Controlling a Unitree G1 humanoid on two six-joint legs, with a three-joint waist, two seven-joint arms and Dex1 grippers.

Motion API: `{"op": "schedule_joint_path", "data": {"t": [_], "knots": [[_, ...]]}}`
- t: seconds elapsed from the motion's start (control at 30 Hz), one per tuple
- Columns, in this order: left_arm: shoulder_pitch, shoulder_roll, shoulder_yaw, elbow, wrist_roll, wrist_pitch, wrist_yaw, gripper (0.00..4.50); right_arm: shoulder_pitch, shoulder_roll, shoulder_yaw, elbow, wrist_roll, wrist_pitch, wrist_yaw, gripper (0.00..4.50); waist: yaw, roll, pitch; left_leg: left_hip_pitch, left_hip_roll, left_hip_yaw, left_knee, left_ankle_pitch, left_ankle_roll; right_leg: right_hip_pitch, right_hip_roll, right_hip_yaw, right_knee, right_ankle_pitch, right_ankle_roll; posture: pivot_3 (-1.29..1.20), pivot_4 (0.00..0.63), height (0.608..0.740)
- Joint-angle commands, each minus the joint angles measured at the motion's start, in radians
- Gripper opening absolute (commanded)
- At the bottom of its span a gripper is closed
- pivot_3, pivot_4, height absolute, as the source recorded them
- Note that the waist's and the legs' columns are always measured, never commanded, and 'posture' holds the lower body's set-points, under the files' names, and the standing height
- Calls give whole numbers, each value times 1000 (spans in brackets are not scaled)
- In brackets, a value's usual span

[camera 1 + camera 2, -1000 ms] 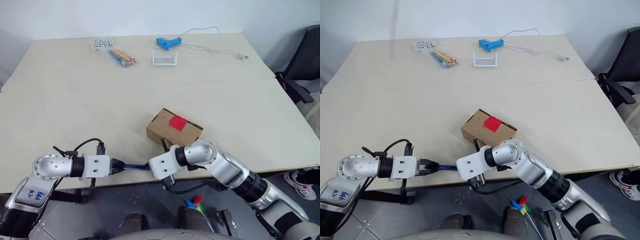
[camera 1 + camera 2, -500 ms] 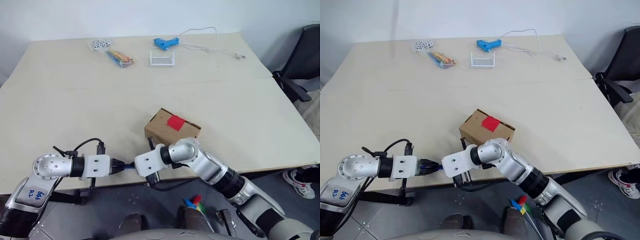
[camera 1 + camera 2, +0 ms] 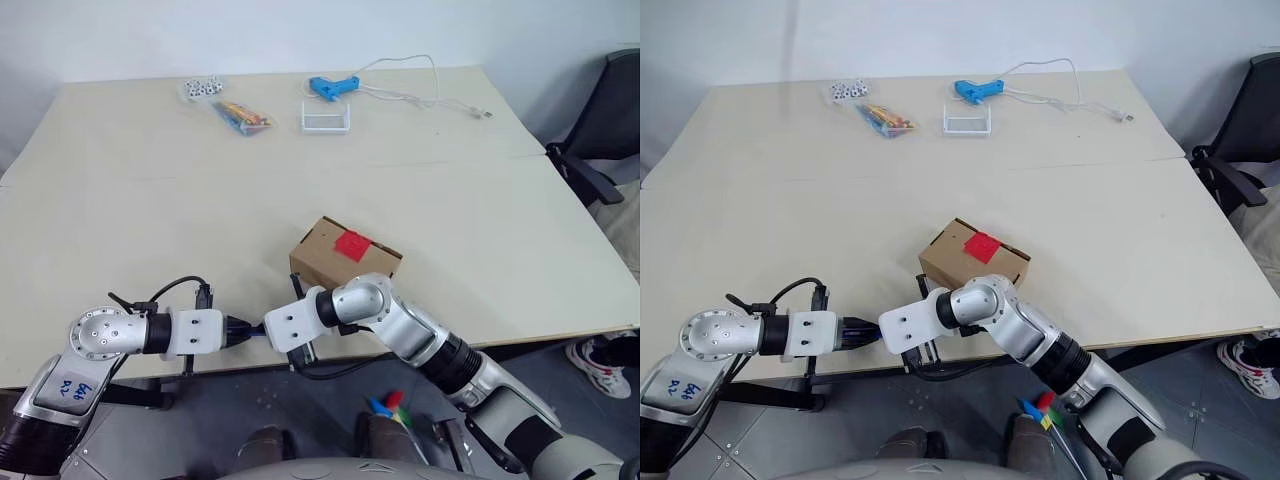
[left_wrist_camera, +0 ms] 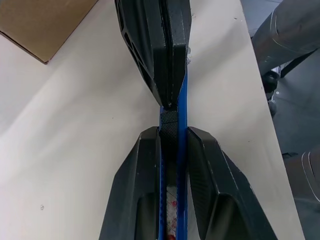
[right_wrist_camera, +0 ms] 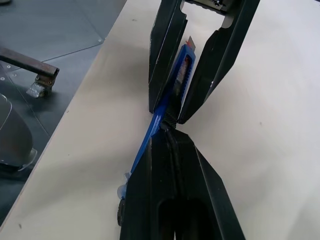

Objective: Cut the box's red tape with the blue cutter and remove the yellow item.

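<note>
At the table's [image 3: 120, 200] near edge, the left gripper pinches the blue cutter [image 4: 172, 130]; the right gripper's shut fingers press against its slider. The left should let go only once the right has a firm pinch.

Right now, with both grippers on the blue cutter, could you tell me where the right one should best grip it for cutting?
Probably mid-handle, flat sides between its fingers, coming from the end opposite the left gripper. The blue cutter is slim and flat, and its blade tip sits inside the left gripper, so the tape cannot be cut until that end is released.
</note>
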Motion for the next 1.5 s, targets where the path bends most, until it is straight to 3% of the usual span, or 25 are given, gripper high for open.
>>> {"op": "schedule_joint_path", "data": {"t": [0.03, 0.47, 1.1, 1.23, 1.5], "knots": [[33, 15, 18, -11, 10, 8, 16, 832, 20, 10, 26, -23, -5, -10, 19, 44, 0, 0, 0, 0, 0, 0, 0, 0, 0, 0, 0, 0, 0, 0, 0, 0, 150, 740], [28, 4, 15, 28, 12, -3, 33, 832, -4, 60, -59, -44, 78, 67, 21, 44, 0, 0, 0, 1, 0, -1, 0, 0, 0, 0, 0, 1, 2, 0, -1, 0, 150, 740], [7, -23, -2, 113, 30, -98, 84, 832, 23, -48, -160, -195, 189, 240, 70, 44, 2, 0, 0, 3, 0, -6, 0, 0, 0, 0, 0, 2, 4, 0, -1, 0, 150, 740], [-2, -48, 30, 137, 41, -155, 148, 832, 27, -53, -225, -248, 251, 349, 50, 44, 4, 0, 0, 3, 0, -6, 0, 0, 0, 0, 0, 3, 4, 0, -1, 0, 150, 740], [-57, -162, 173, 186, -16, -346, 337, 832, -22, -65, -489, -390, 519, 731, -7, 44, 4, 0, 0, 3, 1, -7, 0, -1, 1, 0, -2, 2, 4, 0, -1, 0, 150, 740]]}}
